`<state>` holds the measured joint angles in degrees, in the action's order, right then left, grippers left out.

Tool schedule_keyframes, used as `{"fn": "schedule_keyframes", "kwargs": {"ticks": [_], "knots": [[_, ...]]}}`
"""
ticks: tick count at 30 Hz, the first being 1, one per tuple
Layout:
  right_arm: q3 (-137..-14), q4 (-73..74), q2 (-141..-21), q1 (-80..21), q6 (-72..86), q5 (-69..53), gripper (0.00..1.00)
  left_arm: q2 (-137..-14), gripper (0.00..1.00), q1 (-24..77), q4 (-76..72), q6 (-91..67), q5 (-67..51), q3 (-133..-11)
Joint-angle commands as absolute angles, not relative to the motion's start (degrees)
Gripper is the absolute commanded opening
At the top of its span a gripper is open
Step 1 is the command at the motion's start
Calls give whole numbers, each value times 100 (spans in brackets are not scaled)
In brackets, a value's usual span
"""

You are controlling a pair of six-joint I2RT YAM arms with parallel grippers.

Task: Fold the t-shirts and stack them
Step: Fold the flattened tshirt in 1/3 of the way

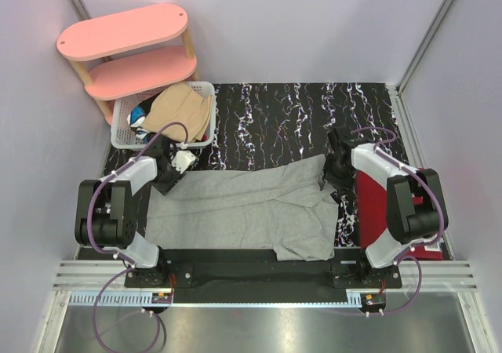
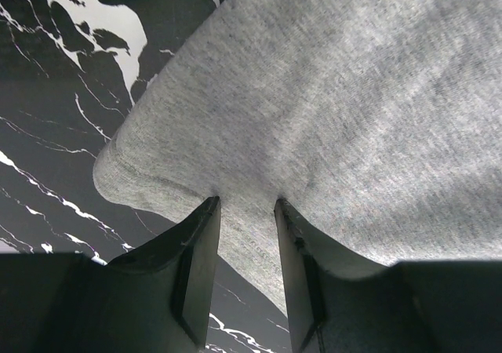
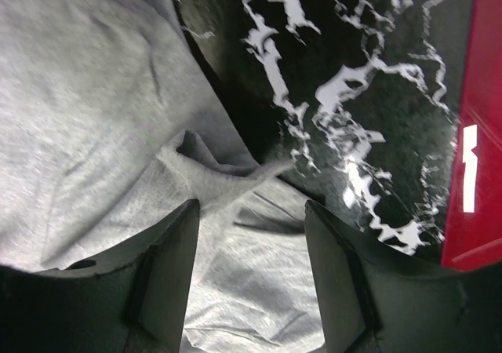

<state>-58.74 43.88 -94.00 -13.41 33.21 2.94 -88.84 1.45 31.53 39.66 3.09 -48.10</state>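
- The grey shirt (image 1: 235, 204) lies spread flat across the near half of the black, white-veined table (image 1: 274, 118), between the two arms.
- The left gripper (image 2: 246, 205) is at the shirt's left far corner. Its jaws are about half spread and straddle the rounded hem, with cloth in the gap, and no pinch is seen.
- The right gripper (image 3: 251, 208) is at the shirt's right far corner. Its jaws are wide, and a small raised peak of grey cloth sits just ahead of the gap.
- A smooth, stiff red object (image 1: 375, 200) lies on the table at the right edge, under the right arm. The right wrist view shows a white printed mark (image 3: 469, 169) on it, but too little is visible to read.
- A tan shirt (image 1: 184, 110) is heaped in the white basket (image 1: 121, 137) at the far left, over darker and blue cloth.
- A pink shelf (image 1: 125, 31) stands behind the basket.
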Motion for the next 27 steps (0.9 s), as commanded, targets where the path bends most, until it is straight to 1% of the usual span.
{"fn": "schedule_keyframes", "kwargs": {"ticks": [1, 6, 8, 9, 11, 14, 15, 17, 19, 22, 23, 25, 26, 27], "knots": [[-5731, 4561, -8825, -1380, 3296, 580, 63, -8789, 40, 97, 3182, 4017, 404, -4684], [-5529, 4483, -8605, -1380, 3410, 247, 61, -8815, 40, 97, 3199, 3999, 395, -4720], [-5406, 4351, -8543, -1371, 3428, 19, 58, -8815, 40, 97, 3208, 3999, 396, -4729], [-5344, 4159, -8421, -1380, 3428, -409, 57, -8807, 40, 97, 3217, 3990, 396, -4729], [-5178, 3956, -8254, -1371, 3524, -781, 56, -8798, 40, 97, 3225, 3999, 387, -4729], [-5080, 4077, -8095, -1380, 3726, -581, 53, -8798, 40, 97, 3217, 4008, 413, -4720], [-5045, 4217, -8025, -1380, 3753, -249, 53, -8798, 40, 97, 3208, 4017, 422, -4720], [-4923, 4245, -7981, -1380, 3736, -27, 53, -8807, 40, 97, 3217, 4017, 422, -4728], [-4878, 4236, -8059, -1371, 3718, -26, 53, -8824, 40, 97, 3217, 4008, 439, -4772], [-4773, 4123, -8323, -1380, 3762, -26, 49, -8842, 40, 97, 3234, 3999, 431, -4816], [-4755, 4044, -8454, -1380, 3744, 122, 48, -8824, 40, 97, 3243, 3999, 431, -4834], [-4737, 3973, -8665, -1380, 3753, 219, 39, -8798, 40, 97, 3234, 4025, 466, -4816], [-4746, 3964, -8710, -1380, 3736, 298, 30, -8798, 40, 97, 3243, 4051, 483, -4808], [-4755, 3964, -8771, -1380, 3761, 334, 24, -8798, 40, 88, 3226, 4043, 483, -4790]]}}
